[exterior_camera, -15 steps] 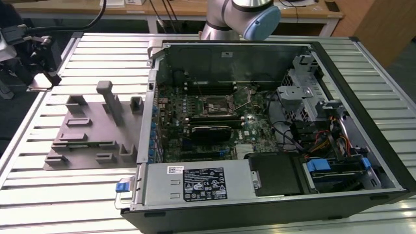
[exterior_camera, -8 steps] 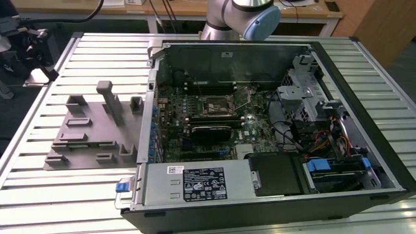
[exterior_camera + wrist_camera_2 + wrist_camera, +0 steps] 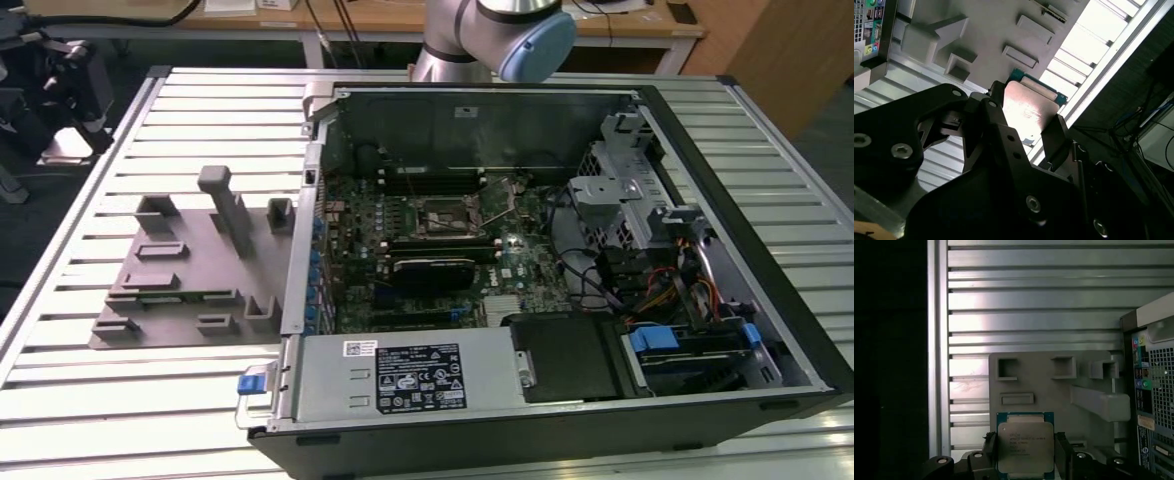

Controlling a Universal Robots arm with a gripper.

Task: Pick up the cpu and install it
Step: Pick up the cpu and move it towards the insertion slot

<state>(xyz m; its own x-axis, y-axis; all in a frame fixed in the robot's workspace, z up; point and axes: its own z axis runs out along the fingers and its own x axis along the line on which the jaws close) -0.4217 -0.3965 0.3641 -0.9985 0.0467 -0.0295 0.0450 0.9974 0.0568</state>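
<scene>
End effector [image 3: 1025,460] clenched on the cpu [image 3: 1025,441], one dark finger [image 3: 990,450] against each of two opposite edges, as seen in both wrist views. The cpu's silvery metal top faces the first wrist view, with a green rim around it. Behind the chip lies the grey plastic plate [image 3: 1054,385] with its upright blocks, resting on the ribbed metal desk [image 3: 1029,300]. The open computer case [image 3: 534,250] lies on the desk just beside the plate, on the exterior view's right, with the robot arm [image 3: 494,30] behind it.
</scene>
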